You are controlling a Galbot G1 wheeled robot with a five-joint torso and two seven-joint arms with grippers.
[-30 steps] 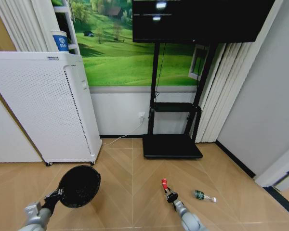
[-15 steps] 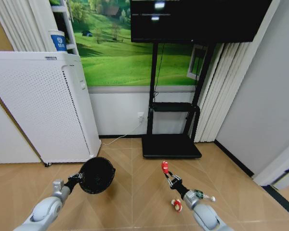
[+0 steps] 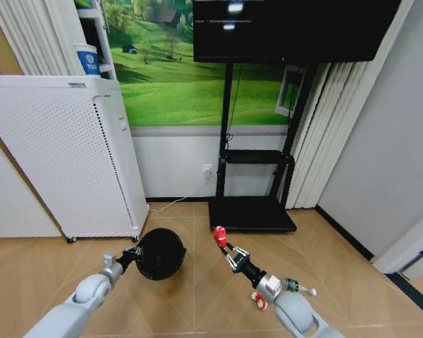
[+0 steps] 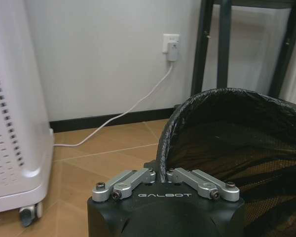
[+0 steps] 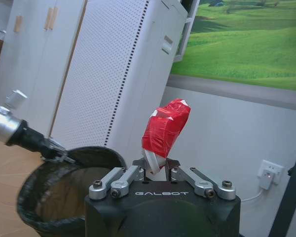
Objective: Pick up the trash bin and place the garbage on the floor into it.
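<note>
Nearest, at 5 o'clock on herringbone wood floor (image 3: 197, 282): crumpled red-and-white wrapper (image 3: 257, 301) and small green bottle (image 3: 297, 286) lying beside right forearm. Left gripper (image 3: 132, 253) pinching rim of black mesh trash bin (image 3: 160, 253), fingers clamped tight, holding it raised and tilted. Right gripper (image 3: 229, 253) gripping crinkled red-and-white piece (image 3: 218, 235) between closed fingers, holding it up just beside bin's rim at bin's 3 o'clock. Farther, at 10 o'clock: tall white perforated appliance (image 3: 56, 155) standing against wall.
</note>
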